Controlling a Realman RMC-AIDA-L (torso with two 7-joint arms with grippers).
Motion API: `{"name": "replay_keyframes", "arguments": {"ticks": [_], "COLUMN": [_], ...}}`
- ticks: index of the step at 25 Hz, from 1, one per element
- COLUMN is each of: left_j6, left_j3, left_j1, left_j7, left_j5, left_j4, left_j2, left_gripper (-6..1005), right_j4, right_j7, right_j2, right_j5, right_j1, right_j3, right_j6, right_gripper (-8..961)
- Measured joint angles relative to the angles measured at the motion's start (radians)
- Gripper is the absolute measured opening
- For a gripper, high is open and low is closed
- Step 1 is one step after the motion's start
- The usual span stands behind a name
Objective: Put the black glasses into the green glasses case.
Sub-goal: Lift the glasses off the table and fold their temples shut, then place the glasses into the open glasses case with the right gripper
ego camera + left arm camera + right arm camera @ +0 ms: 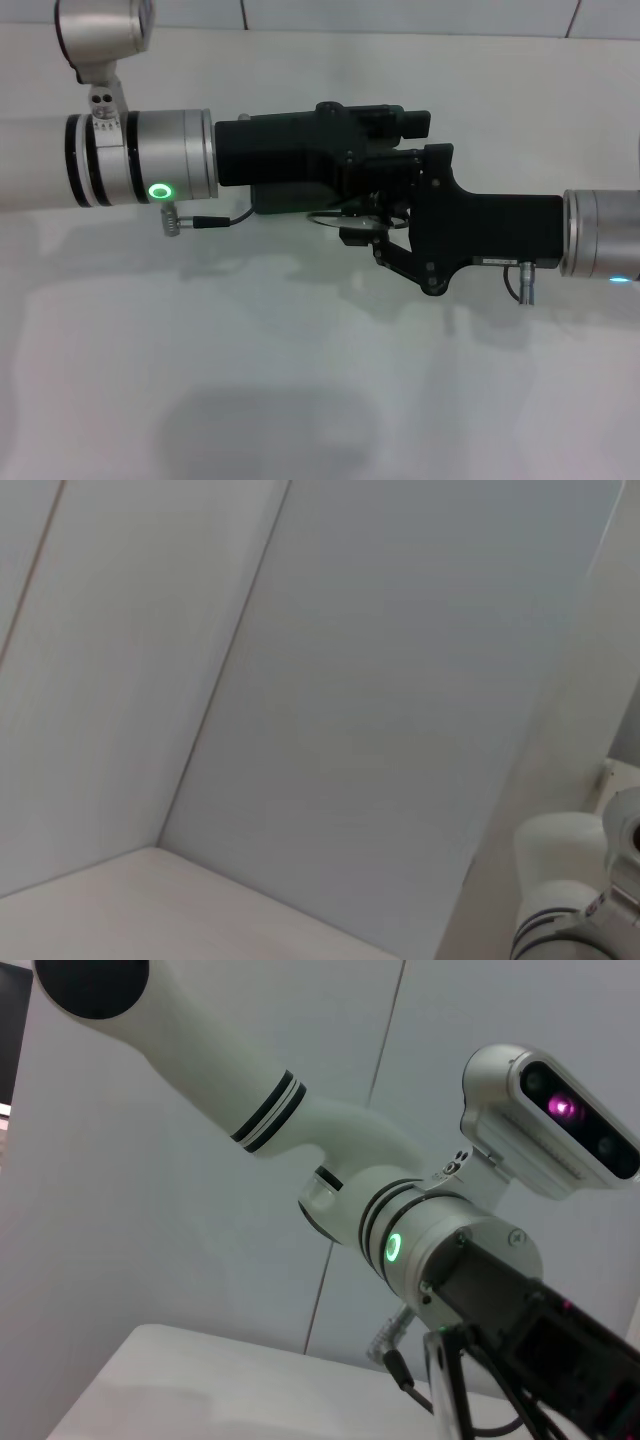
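Observation:
In the head view both arms meet in mid-air above the white table. My left gripper comes in from the left and is part open around the green glasses case, a dark green block held level. My right gripper comes in from the right, shut on the black glasses. One thin lens rim shows just under the case's near edge, and the rest of the frame is hidden by the fingers. The right wrist view shows the left gripper close by, with thin black rods in front of it.
The pale wall runs along the table's far edge. The left wrist view shows only wall panels, a table corner and part of a white arm.

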Motion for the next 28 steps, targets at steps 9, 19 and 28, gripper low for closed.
{"name": "replay_keyframes", "arguments": {"ticks": [9,19,28], "left_j6": [-0.042,-0.14,-0.177], "left_j3": [-0.108,-0.357,-0.361], "left_j1": [0.015,0.092,0.082], "left_j7": [0.032,0.134,0.138], "left_j5": [-0.005,-0.008,0.001], "left_j4": [-0.006,0.004,-0.004], "left_j2": [-0.004,-0.008,-0.01], "left_gripper": [603,602,603], "right_j4": [0.012,-0.222,-0.288], "right_j7": [-0.008,0.074,0.098], "right_j2": [0.0,0.0,0.0], "right_j5": [-0.005,0.006,0.038], "right_j1": [0.0,-0.002,0.033], "right_j3": [-0.017,-0.339,-0.54], "right_j6": [0.052,0.774,1.028], "right_gripper": [107,107,108]}}
